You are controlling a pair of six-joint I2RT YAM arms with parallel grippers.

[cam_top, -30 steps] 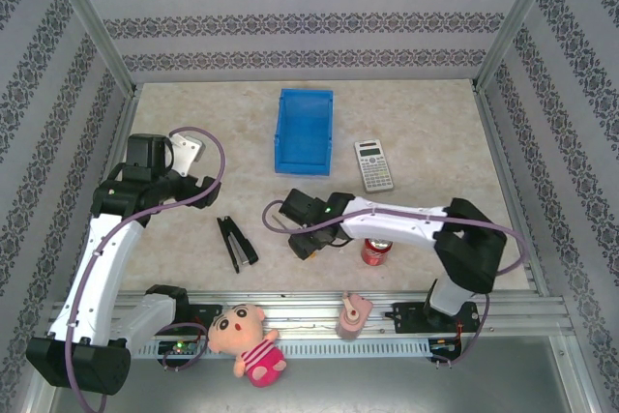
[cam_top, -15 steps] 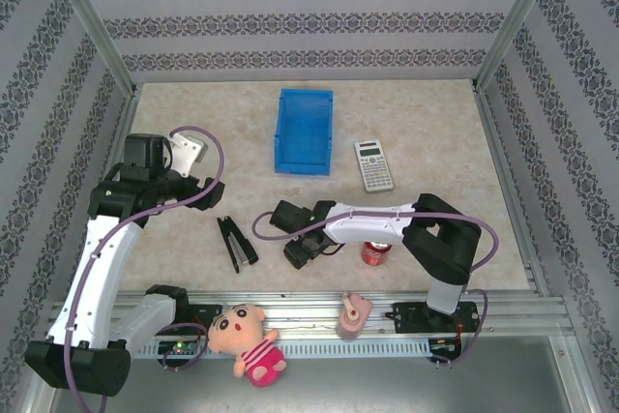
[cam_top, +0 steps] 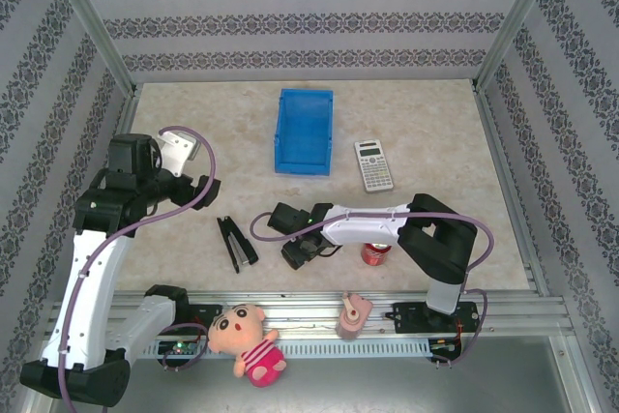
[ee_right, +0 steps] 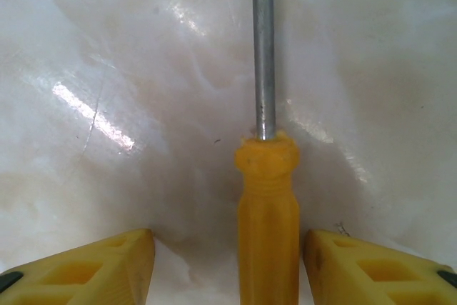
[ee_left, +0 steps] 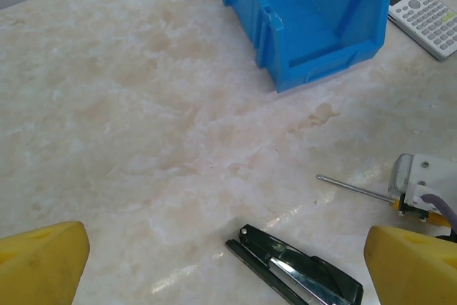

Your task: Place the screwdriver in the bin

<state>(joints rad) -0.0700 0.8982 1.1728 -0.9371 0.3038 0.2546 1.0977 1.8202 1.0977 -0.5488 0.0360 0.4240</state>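
Right gripper (ee_right: pixel 228 239) spread astride the screwdriver (ee_right: pixel 265 198) handle on the counter (cam_top: pixel 435 123), stapler (cam_top: pixel 237 243) at its 9 o'clock, can (cam_top: pixel 376 252) at 3, bin (cam_top: pixel 303 137) at 12; left gripper (ee_left: pixel 227 262) spread

- The right gripper (ee_right: pixel 228 266) has its fingers spread either side of the screwdriver (ee_right: pixel 268 226) handle, with a gap on each side, wider on the left.
- Bare table (cam_top: pixel 290 192) runs from there to the far bin (cam_top: pixel 304 130), whose top is open.
- A black stapler (cam_top: pixel 237 243) lies just left and a red can (cam_top: pixel 376 251) just right.
- The calculator (cam_top: pixel 373 164) sits right of the bin, apart from it.
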